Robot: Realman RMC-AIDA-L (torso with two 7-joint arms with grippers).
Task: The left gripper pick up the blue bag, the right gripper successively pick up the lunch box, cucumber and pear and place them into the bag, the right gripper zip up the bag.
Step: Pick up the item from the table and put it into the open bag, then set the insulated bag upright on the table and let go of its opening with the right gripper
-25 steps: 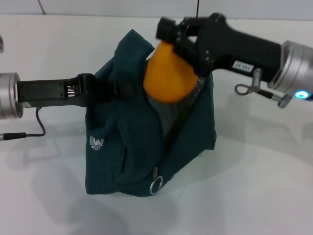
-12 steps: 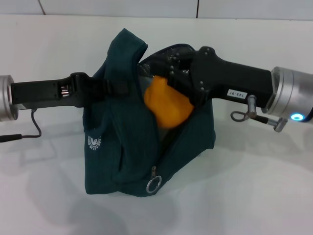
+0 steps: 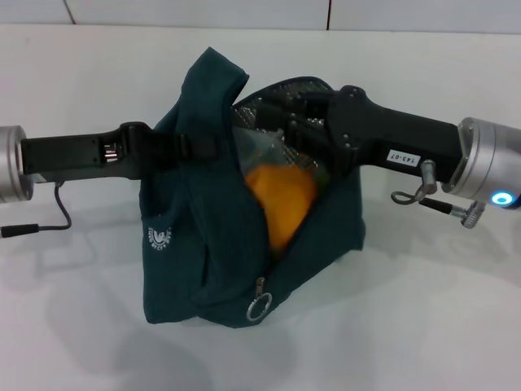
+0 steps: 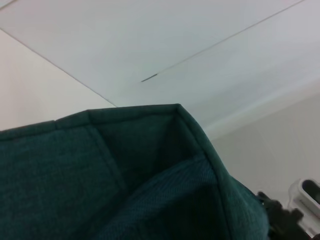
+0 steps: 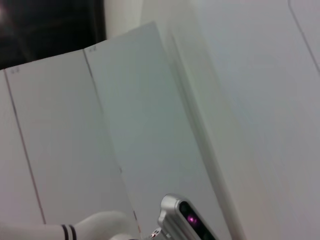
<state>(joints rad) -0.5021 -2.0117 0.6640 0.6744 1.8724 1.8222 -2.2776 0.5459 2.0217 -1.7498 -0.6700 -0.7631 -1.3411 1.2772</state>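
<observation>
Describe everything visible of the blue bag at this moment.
The blue bag is dark teal soft fabric with a small white logo on its side and silver foil lining showing inside. It stands on the white table, mouth open, with a zipper ending in a ring pull low at the front. The left claw holds its upper edge. The right claw reaches into the opening above the pear, which sits inside. The left wrist view shows only a fabric corner.

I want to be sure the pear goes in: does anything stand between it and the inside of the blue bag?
Nothing visible does. The pear already sits low in the open mouth of the blue bag.
</observation>
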